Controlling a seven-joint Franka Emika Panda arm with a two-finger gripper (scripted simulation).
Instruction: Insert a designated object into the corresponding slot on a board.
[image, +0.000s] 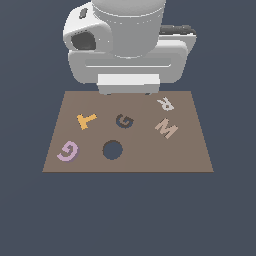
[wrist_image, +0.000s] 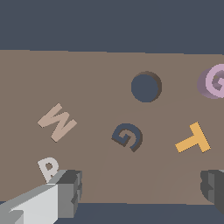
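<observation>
A small, flat, pale pink-lilac G (image: 68, 151) is seen lying on the brown board (image: 190, 157), well apart from the gripper (wrist_image: 140, 190) and untouched by it. The dark G-shaped slot (image: 124, 121) lies nearer the gripper. The gripper is held above the board's edge, fingers (wrist_image: 70, 188) spread wide and empty.

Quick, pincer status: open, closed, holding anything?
Pincer: open and empty, fingers spread wide above the board; the pink G piece lies untouched on it.
</observation>
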